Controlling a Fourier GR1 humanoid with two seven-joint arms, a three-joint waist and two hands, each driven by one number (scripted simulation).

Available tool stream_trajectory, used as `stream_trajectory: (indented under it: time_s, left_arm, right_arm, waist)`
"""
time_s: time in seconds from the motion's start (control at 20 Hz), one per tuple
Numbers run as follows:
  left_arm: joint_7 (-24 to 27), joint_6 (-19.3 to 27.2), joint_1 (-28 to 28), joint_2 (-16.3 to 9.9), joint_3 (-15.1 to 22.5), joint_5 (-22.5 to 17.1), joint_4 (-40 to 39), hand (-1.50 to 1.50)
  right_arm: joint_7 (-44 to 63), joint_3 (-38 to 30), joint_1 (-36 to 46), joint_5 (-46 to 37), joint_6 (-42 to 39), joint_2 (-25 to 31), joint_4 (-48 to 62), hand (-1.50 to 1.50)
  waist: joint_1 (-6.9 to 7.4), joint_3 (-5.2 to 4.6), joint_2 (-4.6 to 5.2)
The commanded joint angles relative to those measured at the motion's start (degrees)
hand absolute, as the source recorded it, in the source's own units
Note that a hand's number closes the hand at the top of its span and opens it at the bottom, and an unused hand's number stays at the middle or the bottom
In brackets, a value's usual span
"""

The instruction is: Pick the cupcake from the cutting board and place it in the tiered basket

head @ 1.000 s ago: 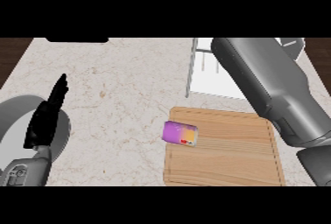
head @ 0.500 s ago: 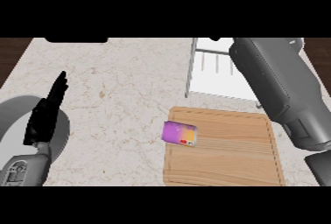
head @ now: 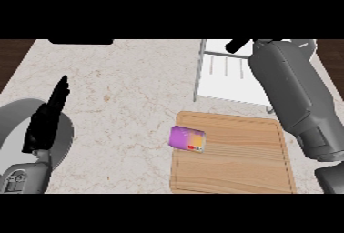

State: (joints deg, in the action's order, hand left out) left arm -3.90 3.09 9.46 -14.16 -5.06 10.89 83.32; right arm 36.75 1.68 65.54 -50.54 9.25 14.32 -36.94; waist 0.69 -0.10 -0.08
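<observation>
Cupcake (head: pixel 187 139) lying on the cutting board (head: pixel 235 159), near its left edge, untouched. Left hand (head: pixel 46 123) resting at the left of the counter (head: pixel 128 91), fingers straight and released, holding nothing. Right forearm (head: pixel 295 95) stretched over the wire basket (head: pixel 225 68) at upper right; right hand mostly hidden, grip impossible to tell.

Two smooth grey forearms; the left hand (head: pixel 46 122) has black fingers (head: pixel 60 91).
</observation>
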Motion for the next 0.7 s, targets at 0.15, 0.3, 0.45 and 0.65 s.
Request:
stream_trajectory:
  time_s: [0.15, 0.3, 0.45, 0.65]
  left_arm:
    - [0.6, 1.9, 1.5, 1.6, 0.5, 1.8, -1.6, 0.00]
    - [-0.7, 0.9, -0.9, 0.8, 0.2, 1.4, 1.3, 0.00]
    - [0.2, 1.1, -0.2, 1.2, -0.1, 1.6, -0.8, 0.00]
    - [0.7, -0.4, -1.5, -0.1, -0.7, 1.2, 1.0, 0.00]
  right_arm:
    - [-5.3, -4.3, -5.8, 3.0, 11.2, -2.4, -3.3, -1.50]
    - [-5.7, -5.3, -5.6, 3.5, 11.3, 0.2, -7.7, -1.50]
    - [-3.3, -4.3, -7.3, 2.6, 12.9, -0.8, -14.7, -1.50]
    - [1.5, -6.4, -7.5, 2.6, 7.7, 5.2, -19.6, -1.50]
  waist:
    - [-0.49, 0.11, 0.23]
    - [-0.55, 0.12, 0.02]
    - [-1.32, 0.09, -0.21]
    - [-1.20, 0.09, -0.20]
